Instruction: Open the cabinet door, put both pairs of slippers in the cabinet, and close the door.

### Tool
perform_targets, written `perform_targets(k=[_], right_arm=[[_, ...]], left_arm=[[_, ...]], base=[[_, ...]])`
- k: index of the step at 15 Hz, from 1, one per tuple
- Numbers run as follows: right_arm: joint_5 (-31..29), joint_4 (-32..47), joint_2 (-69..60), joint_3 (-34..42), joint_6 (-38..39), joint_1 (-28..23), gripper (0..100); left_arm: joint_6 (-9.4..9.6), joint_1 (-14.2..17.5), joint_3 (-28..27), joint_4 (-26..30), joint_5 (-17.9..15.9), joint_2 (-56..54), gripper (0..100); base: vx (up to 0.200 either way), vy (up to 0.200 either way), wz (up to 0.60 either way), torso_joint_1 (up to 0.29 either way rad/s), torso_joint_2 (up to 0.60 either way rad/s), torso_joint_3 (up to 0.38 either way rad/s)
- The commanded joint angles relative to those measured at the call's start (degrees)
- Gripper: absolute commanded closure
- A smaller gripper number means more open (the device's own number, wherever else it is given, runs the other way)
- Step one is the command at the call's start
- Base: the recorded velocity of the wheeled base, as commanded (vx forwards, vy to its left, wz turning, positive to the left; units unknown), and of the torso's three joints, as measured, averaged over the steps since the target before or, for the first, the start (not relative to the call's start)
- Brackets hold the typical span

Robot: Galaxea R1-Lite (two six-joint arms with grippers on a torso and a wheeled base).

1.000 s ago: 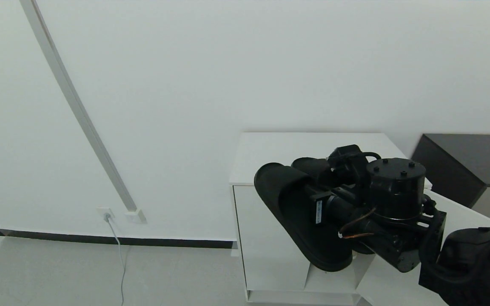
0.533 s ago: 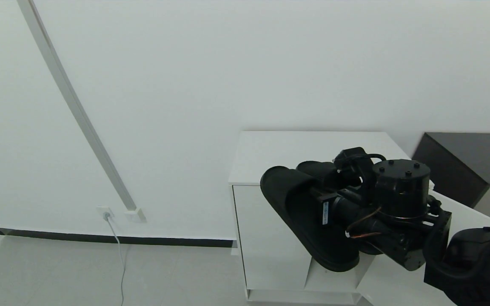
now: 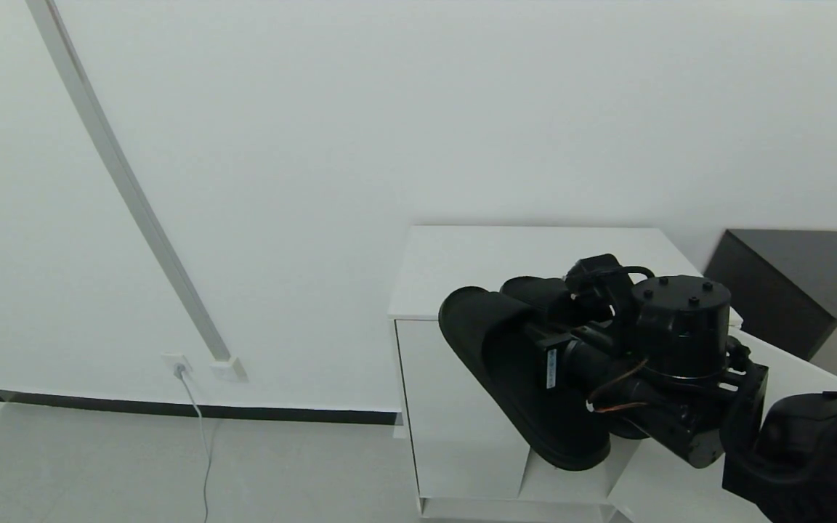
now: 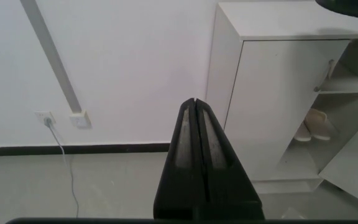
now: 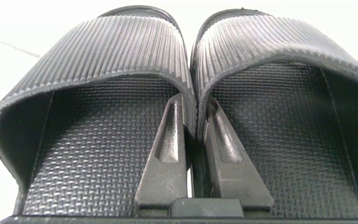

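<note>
Much of your right gripper (image 5: 191,115) was hidden in the head view, where the arm and the near slipper covered its fingers. The wrist view was plainer: two fingers (image 5: 165,149), nearly closed, pinched the touching inner edges of the black slippers (image 5: 98,93) between them. There were two black slippers, one pair, held in the air in front of the white cabinet (image 3: 506,250), level with its top edge. From the head, one slipper (image 3: 520,363) showed its upper side, while the other was mostly behind the wrist.

Your left gripper (image 4: 195,107) had its two fingers pressed flat together with nothing between them. It hung low, facing the wall and the cabinet's left side.

The cabinet's right half stood open, with the door (image 3: 807,367) swung out and partly covered by the arm. Inside, one shelf edge was visible, and under it sat a light-coloured pair of slippers (image 4: 319,124) — small and hard to make out, though two shapes could be counted. The compartment's far side was cut off.

One wall socket (image 3: 179,362) with one cable sat left of the cabinet.
</note>
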Motion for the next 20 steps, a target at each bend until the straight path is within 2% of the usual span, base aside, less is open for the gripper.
perform_targets(k=[1,14,20], right_arm=[[-0.06,0.04,0.4,0.0,0.01,-0.05,100],[-0.15,-0.23,-0.12,1.23,-0.08,-0.05,100],[-0.15,-0.67,-0.12,1.32,-0.25,0.04,100]], left_arm=[[0.04,0.03,0.0,-0.03,-0.02,-0.01,100],[0.04,0.03,0.0,-0.03,-0.02,-0.01,100],[-0.05,0.03,0.0,-0.03,-0.02,-0.01,100]], base=[[0.0,-0.2,0.0,0.017,0.01,0.002],[0.0,-0.2,0.0,0.004,0.0,0.003],[0.0,0.0,0.0,0.0,0.0,0.0]])
